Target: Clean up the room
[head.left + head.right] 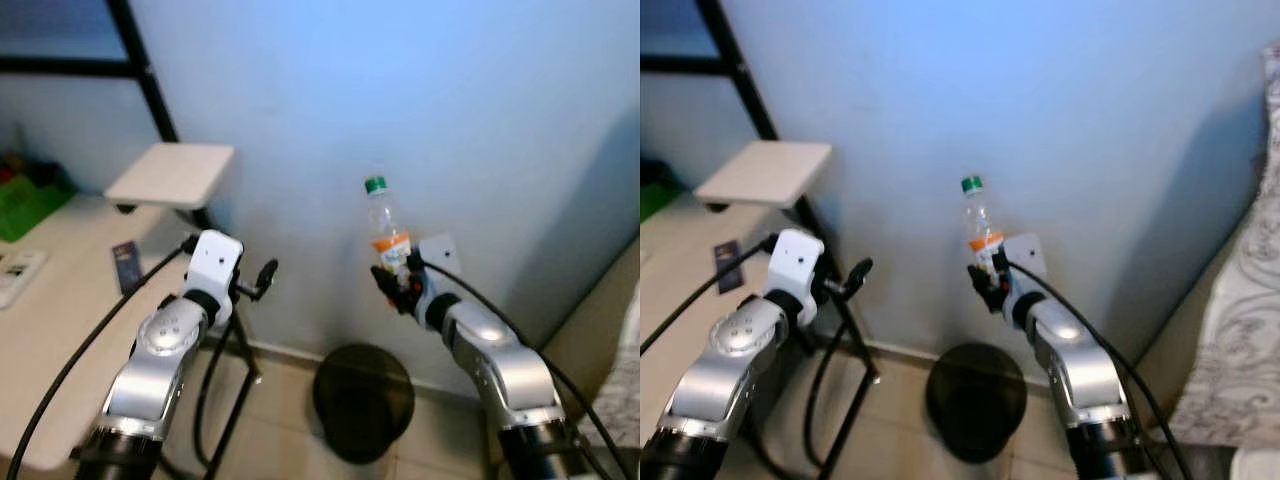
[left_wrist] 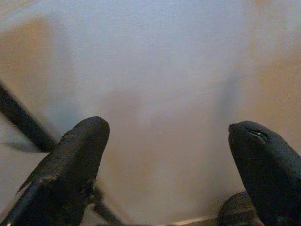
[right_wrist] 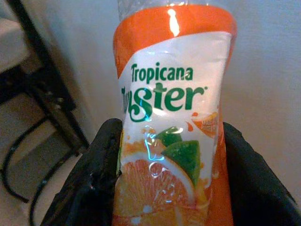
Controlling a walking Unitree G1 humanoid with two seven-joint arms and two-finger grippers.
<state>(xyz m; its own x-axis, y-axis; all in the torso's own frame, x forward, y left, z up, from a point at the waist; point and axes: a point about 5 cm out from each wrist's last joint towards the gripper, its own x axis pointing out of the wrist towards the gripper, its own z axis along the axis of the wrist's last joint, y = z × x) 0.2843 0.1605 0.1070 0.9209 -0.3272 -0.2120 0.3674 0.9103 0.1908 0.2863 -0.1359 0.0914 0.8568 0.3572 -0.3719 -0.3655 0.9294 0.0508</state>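
Head view, left to right: left gripper raised, fingers spread, empty; right gripper clamped on label of upright bottle, above and just behind black bin. Risk if released here: may miss bin toward wall, or slip in grip.

Clear green-capped bottle with orange Tropicana Twister label, upright above black bin.
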